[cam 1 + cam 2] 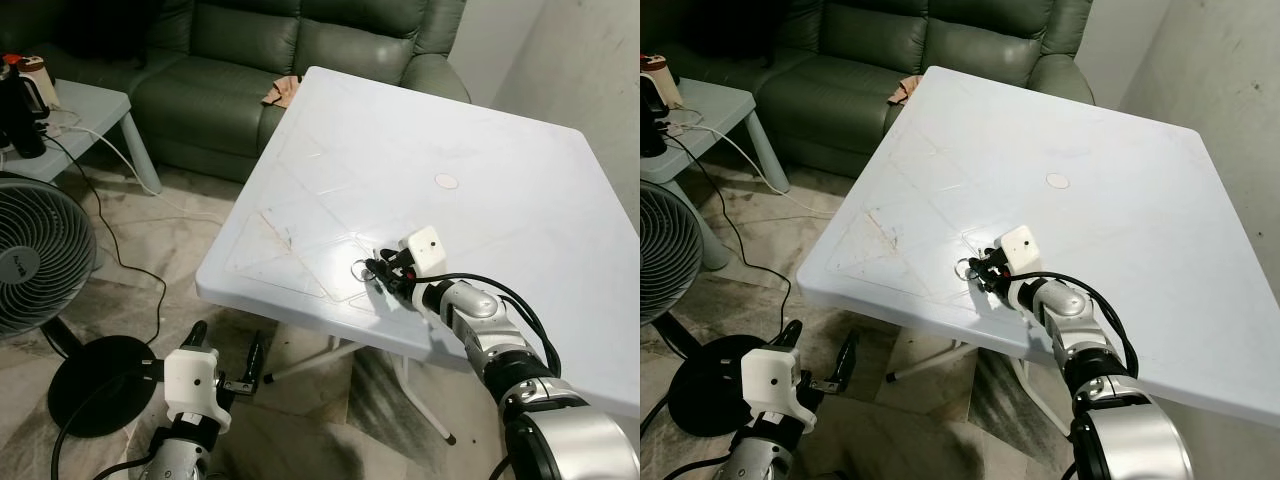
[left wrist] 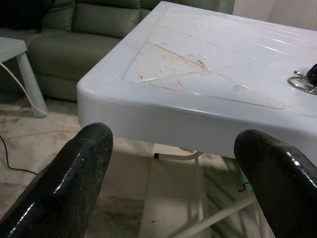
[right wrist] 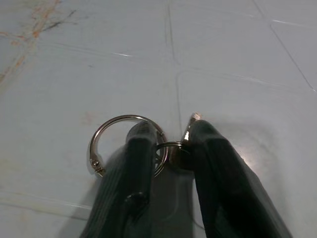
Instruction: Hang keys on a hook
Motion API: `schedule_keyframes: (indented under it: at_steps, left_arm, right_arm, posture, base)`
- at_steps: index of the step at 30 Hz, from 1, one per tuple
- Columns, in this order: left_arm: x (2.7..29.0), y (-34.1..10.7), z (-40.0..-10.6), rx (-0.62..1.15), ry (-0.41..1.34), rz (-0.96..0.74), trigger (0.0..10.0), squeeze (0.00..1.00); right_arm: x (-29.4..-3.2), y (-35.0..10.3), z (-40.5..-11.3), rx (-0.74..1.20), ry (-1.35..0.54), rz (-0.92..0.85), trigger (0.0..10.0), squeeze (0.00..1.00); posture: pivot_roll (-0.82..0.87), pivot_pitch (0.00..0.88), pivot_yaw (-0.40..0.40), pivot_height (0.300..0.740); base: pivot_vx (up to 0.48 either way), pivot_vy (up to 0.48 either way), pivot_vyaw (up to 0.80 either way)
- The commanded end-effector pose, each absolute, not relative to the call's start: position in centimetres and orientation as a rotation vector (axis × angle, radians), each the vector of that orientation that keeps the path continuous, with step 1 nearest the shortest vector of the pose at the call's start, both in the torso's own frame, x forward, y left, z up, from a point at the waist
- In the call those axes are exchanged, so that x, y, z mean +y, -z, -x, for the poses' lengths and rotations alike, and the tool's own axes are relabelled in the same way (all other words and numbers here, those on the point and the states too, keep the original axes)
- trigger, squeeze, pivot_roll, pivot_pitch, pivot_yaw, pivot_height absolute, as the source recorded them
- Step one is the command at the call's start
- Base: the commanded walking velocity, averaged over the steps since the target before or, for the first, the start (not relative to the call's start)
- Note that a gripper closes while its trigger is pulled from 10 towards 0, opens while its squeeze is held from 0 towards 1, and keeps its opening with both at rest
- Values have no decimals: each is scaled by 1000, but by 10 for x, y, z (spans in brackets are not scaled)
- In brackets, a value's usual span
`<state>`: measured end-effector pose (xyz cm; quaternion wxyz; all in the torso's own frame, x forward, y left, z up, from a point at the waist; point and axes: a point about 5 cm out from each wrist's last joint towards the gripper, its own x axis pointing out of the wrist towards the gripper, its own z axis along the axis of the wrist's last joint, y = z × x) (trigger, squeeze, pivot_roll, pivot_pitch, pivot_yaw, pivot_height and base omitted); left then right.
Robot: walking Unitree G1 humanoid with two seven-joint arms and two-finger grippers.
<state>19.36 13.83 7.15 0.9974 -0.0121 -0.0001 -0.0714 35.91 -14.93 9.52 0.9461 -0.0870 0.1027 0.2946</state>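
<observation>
- Right gripper (image 1: 383, 270) reaches low over the white counter (image 1: 500, 170), near its front edge, with its fingertips down on the surface.
- Its two black fingers (image 3: 136, 168) are partly open around the keys (image 3: 173, 148); a small ring and a bit of metal sit between the tips.
- Beside these a larger silver split ring (image 3: 124, 144) lies flat on the counter, one finger's tip resting over part of it, the rest of the loop sticking out to the side.
- So the keys are on the counter, between the open tips of the right gripper, touching the surface.
- Left gripper (image 1: 228, 360) hangs beside the counter's edge, over the tiled floor (image 1: 170, 240), its fingers (image 2: 64, 183) spread wide with nothing between them.
- A green sofa (image 1: 300, 50) stands behind the counter, a floor fan (image 1: 40, 255) off to the robot's left, and a small side table (image 1: 90, 110) with a dark kettle (image 1: 20, 110) beyond it.
</observation>
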Motion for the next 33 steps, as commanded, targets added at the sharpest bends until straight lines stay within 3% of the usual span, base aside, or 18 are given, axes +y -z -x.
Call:
schedule_keyframes:
  at_steps: [1,7,12,16,17,18,19,21,22,23,33]
  left_arm:
    - [138,-75,-194,-11,143,24,10000,0]
    - [138,-76,-193,-11,142,23,10000,0]
    - [138,-76,-194,-12,140,25,10000,0]
    - [138,-76,-194,-13,140,23,10000,0]
    - [139,-76,-194,-13,139,23,10000,0]
    - [139,-76,-194,-13,139,23,10000,0]
    - [139,-76,-194,-13,138,22,10000,0]
    - [139,-76,-194,-14,138,23,10000,0]
    - [139,-76,-194,-14,137,23,10000,0]
    - [139,-76,-194,-14,137,23,10000,0]
    - [138,-76,-193,-13,138,24,10000,0]
  right_arm:
    - [-155,-100,-362,206,-588,186,235,0]
    - [-156,-100,-362,204,-589,186,902,0]
    - [-156,-100,-362,202,-588,187,784,0]
    - [-156,-101,-363,201,-589,190,1647,0]
    - [-156,-101,-363,201,-592,189,2902,0]
    - [-156,-101,-363,201,-594,188,2902,0]
    - [-156,-101,-363,196,-590,192,9647,0]
    - [-156,-102,-363,190,-583,198,9647,0]
    - [-157,-102,-364,199,-571,144,10000,118]
    - [-157,-103,-364,187,-576,127,10000,1000]
    - [-159,-110,-364,144,-614,94,10000,1000]
  posture:
    - [44,128,-128,740]
    - [45,127,-128,740]
    - [46,127,-129,740]
    - [47,126,-129,740]
    - [47,126,-129,740]
    - [47,126,-129,740]
    - [47,126,-129,740]
    - [47,126,-129,740]
    - [48,124,-130,740]
    - [49,125,-129,740]
    - [47,126,-129,740]
  base:
    - [0,0,0]
    - [0,0,0]
    - [0,0,0]
    - [0,0,0]
    - [0,0,0]
    - [0,0,0]
    - [0,0,0]
    - [0,0,0]
    - [0,0,0]
    - [0,0,0]
    - [0,0,0]
